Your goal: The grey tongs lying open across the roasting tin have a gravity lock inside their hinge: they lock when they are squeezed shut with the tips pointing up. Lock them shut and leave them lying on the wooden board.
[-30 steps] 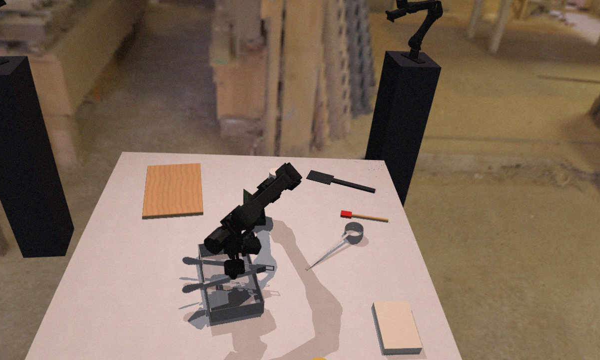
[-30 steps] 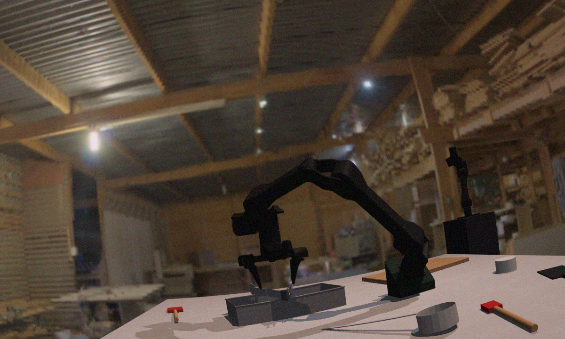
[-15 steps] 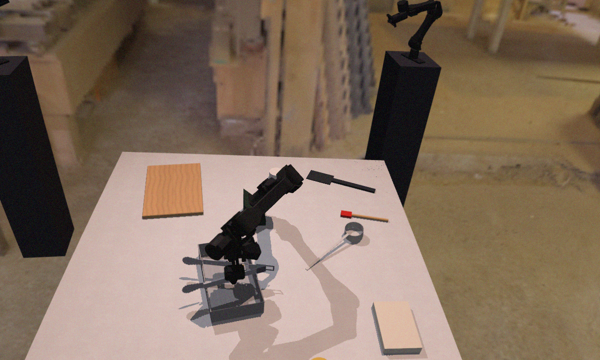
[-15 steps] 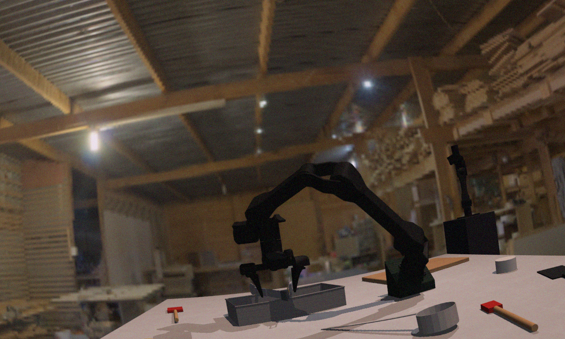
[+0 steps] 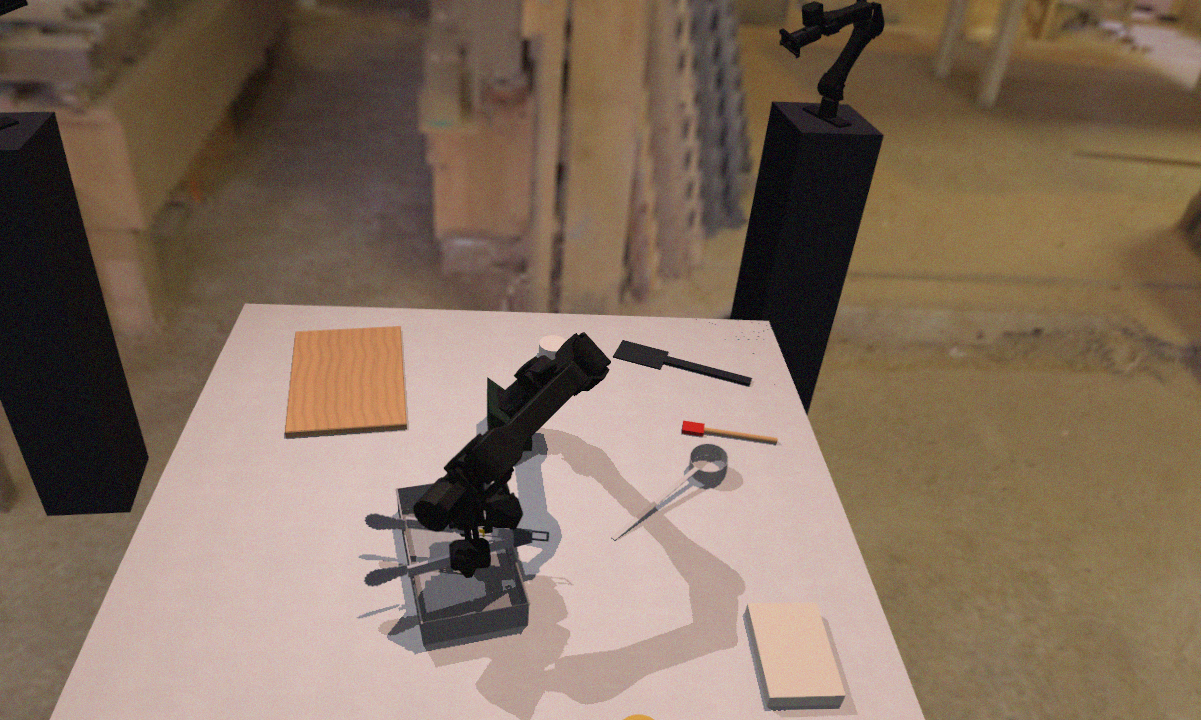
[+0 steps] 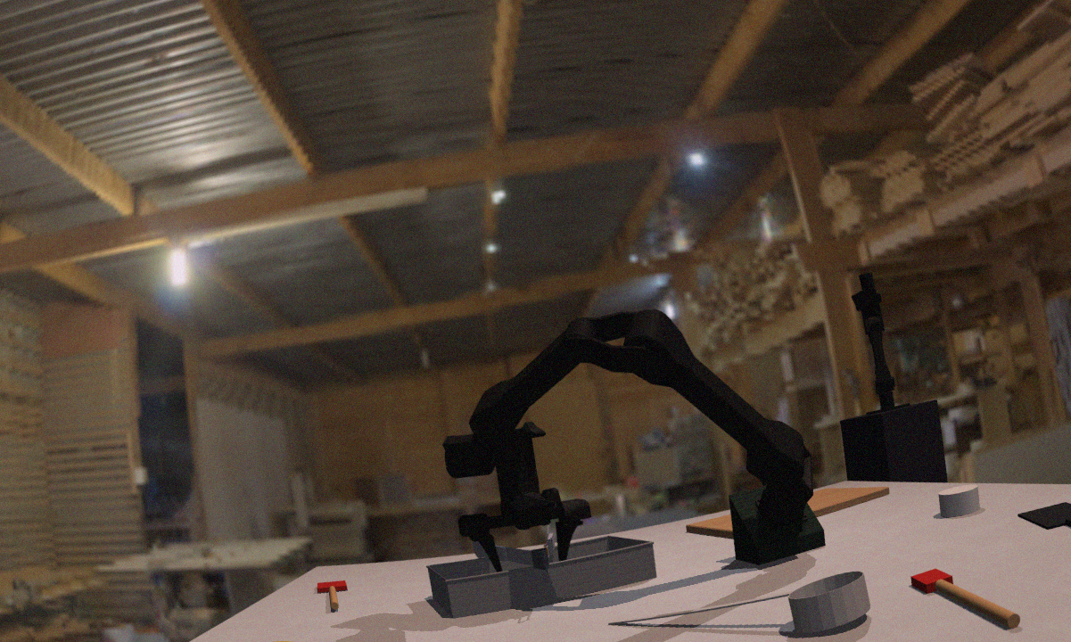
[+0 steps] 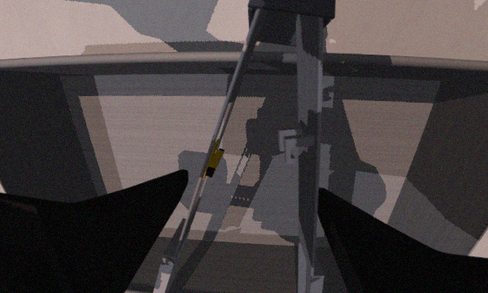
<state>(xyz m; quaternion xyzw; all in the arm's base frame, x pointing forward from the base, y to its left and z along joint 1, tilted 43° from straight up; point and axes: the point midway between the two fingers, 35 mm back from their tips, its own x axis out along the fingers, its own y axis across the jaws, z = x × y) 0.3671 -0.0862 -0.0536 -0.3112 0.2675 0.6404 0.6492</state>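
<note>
The jaws (image 5: 471,542) (image 6: 531,563) stand wide open with nothing gripped, pointing down at the roasting tin (image 5: 474,625) (image 6: 587,576) (image 7: 179,57). Their fingertips flank the two arms of the grey tongs (image 5: 407,569) (image 7: 309,163), which lie spread across the tin, their rounded tips out past one side. The wooden board (image 5: 346,380) (image 6: 842,503) lies flat on the table (image 5: 228,537) (image 6: 307,614), well apart from the tin.

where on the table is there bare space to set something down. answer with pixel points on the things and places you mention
Open patches: between the wooden board (image 5: 346,380) and the roasting tin (image 5: 474,624) (image 6: 474,595), and between the ladle-like tool (image 5: 656,508) and the cream block (image 5: 792,649). Crowded: around the tin, with the tongs (image 5: 385,574) (image 7: 309,98) and gripper (image 7: 251,185) over it.
</note>
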